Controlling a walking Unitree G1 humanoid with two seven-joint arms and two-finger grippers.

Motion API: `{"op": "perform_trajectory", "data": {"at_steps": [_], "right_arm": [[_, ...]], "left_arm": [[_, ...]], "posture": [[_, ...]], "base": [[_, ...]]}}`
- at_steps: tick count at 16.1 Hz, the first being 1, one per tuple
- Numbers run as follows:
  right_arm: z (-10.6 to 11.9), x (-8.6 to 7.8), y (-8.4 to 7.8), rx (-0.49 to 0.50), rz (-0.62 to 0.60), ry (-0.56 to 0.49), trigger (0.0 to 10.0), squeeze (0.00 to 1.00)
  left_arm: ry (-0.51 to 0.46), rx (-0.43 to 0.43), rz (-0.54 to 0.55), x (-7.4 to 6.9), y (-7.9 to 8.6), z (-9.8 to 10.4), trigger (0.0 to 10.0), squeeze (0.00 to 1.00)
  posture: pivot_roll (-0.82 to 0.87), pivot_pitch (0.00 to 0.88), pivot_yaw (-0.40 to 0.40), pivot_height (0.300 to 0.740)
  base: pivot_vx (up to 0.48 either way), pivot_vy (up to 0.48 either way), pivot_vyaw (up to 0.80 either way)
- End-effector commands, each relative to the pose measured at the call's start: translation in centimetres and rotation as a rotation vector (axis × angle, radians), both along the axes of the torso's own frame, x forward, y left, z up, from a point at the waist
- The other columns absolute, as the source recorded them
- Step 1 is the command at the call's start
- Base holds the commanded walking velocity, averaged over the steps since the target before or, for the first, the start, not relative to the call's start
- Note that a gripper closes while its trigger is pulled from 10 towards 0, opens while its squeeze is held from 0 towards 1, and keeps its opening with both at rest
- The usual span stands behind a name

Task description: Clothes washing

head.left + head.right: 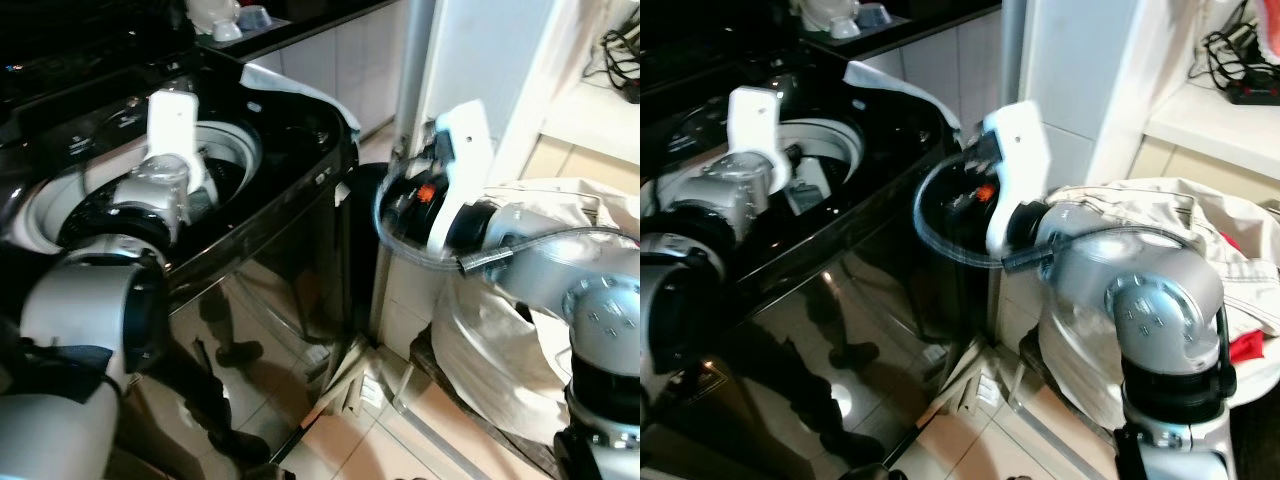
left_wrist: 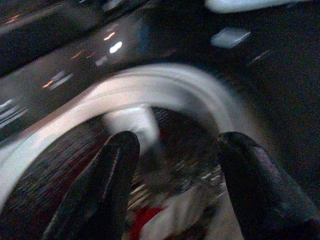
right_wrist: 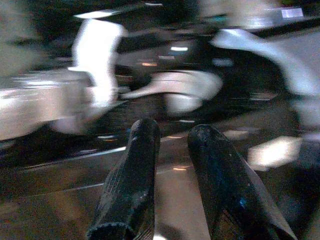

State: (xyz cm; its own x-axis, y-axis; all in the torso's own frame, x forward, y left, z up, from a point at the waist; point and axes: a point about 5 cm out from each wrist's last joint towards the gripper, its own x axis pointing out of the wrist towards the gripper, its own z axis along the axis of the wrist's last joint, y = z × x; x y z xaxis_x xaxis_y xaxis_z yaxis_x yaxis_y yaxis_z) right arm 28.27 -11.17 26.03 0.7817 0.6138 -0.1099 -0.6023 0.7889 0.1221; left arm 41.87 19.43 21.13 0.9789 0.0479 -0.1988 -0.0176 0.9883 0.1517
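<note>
clothes [image 2: 165, 220]: red and pale heap low in the washer drum [image 1: 225, 150], soft, light, floppy; pinch a raised fold, you'll drag if you grab flat | left gripper [image 2: 175, 150]: over the drum mouth, fingers spread wide, empty | right gripper [image 3: 172, 145]: beside the washer's front corner, narrow gap, empty | beige laundry bag [image 1: 560, 300]: on a dark stand beside the washer.

I see a glossy black washing machine [image 1: 270, 250] with a pale grey-white ring around its drum opening [image 2: 165, 90], and red and whitish cloth [image 2: 160, 220] inside. My silver arms end in black fingers [image 3: 130, 185]. The laundry bag [image 1: 500, 340] beside it is beige, with something red [image 1: 1250, 345] at its edge. Floor tiles [image 1: 400, 440] look pinkish cream.
</note>
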Motion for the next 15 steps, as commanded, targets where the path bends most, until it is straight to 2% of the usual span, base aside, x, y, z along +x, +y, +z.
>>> {"op": "perform_trajectory", "data": {"at_steps": [1, 2, 3, 4, 5, 7, 8, 9, 12, 15], "right_arm": [[0.4, 0.8, -1.2, -0.019, -0.109, -0.023, 10.0, 0.0], [0.0, 1.7, -2.9, -0.062, -0.244, -0.01, 10.0, 0.0], [-0.4, 2.4, -4.8, -0.153, -0.348, -0.007, 10.0, 0.0], [-0.9, 2.6, -6.2, -0.232, -0.4, 0.001, 10.0, 1.0], [-1.1, 2.7, -6.6, -0.256, -0.412, 0.007, 10.0, 1.0], [-2.3, 3.0, -9.0, -0.264, -0.503, 0.102, 10.0, 1.0], [-2.6, 3.0, -9.4, -0.274, -0.521, 0.12, 10.0, 1.0], [-3.8, 3.0, -10.9, -0.32, -0.543, 0.186, 10.0, 1.0], [-5.1, 2.8, -11.9, -0.379, -0.527, 0.25, 10.0, 1.0], [-6.1, 2.8, -13.4, -0.423, -0.563, 0.288, 10.0, 1.0]], "left_arm": [[-0.081, 0.002, -0.085, 0.4, -1.2, 1.7, 10.0, 0.47], [-0.129, -0.007, -0.158, 0.4, -2.6, 1.8, 10.0, 0.0], [-0.175, -0.062, -0.258, 0.2, -4.1, 1.5, 10.0, 0.0], [-0.199, -0.095, -0.358, -0.1, -5.4, 1.0, 10.0, 0.0], [-0.203, -0.101, -0.395, -0.3, -5.9, 0.7, 10.0, 0.0], [-0.332, -0.168, -0.684, -2.3, -9.0, 0.0, 10.0, 0.0], [-0.339, -0.195, -0.755, -2.9, -9.6, -0.2, 10.0, 0.0], [-0.321, -0.233, -1.03, -6.0, -11.8, -1.2, 10.0, 0.0], [-0.268, -0.24, -1.214, -8.6, -12.7, -2.3, 10.0, 0.0], [-0.193, -0.214, -1.292, -10.6, -13.2, -3.3, 10.0, 0.0]], "posture": [[-0.14, 0.0, 0.088, 0.74], [-0.14, 0.0, 0.089, 0.74], [-0.14, 0.0, 0.088, 0.74], [-0.13, 0.0, 0.083, 0.74], [-0.13, 0.0, 0.083, 0.74], [-0.13, 0.0, 0.076, 0.74], [-0.13, 0.0, 0.076, 0.74], [-0.13, 0.0, 0.071, 0.74], [-0.13, 0.0, 0.069, 0.74], [-0.13, 0.0, 0.073, 0.74]], "base": [[0.0, 0.0, 0.0], [0.0, 0.0, 0.0], [0.0, 0.0, 0.0], [0.0, 0.0, 0.0], [0.0, 0.0, 0.0], [0.0, 0.0, 0.0], [0.0, 0.0, 0.0], [0.0, 0.0, 0.0], [0.0, 0.0, 0.0], [0.0, 0.0, 0.0]]}}
